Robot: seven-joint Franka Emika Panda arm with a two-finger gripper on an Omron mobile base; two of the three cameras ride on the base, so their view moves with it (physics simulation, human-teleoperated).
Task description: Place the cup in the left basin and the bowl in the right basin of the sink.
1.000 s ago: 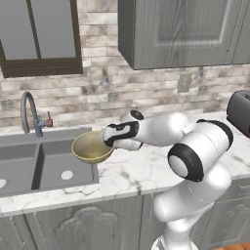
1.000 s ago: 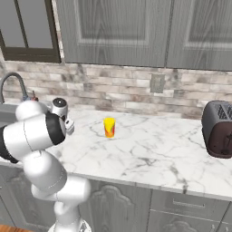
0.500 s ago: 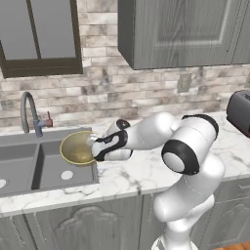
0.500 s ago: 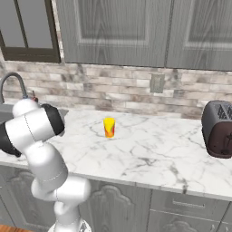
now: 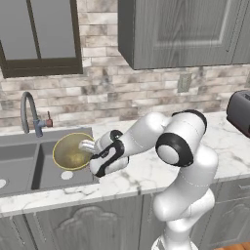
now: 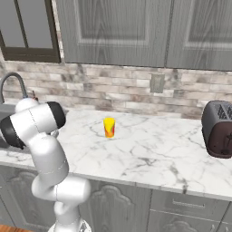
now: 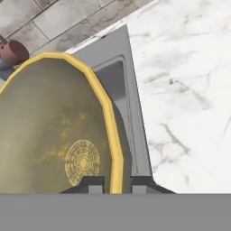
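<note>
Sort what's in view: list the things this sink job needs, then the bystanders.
Job:
- wide olive-tan bowl, rim pinched in the tool, held tilted over the right basin
- small yellow cup, upright on the white marble counter
- right basin of the dark grey sink

Bystanders:
- dark toaster
- curved grey faucet

You will find no legible text, label, brand, number or sign on any surface here.

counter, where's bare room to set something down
Widest free patch: marble between the cup and the toaster. Another strip along the counter's front edge. Crowded at the right basin, where the gripper holds the bowl by its rim.
</note>
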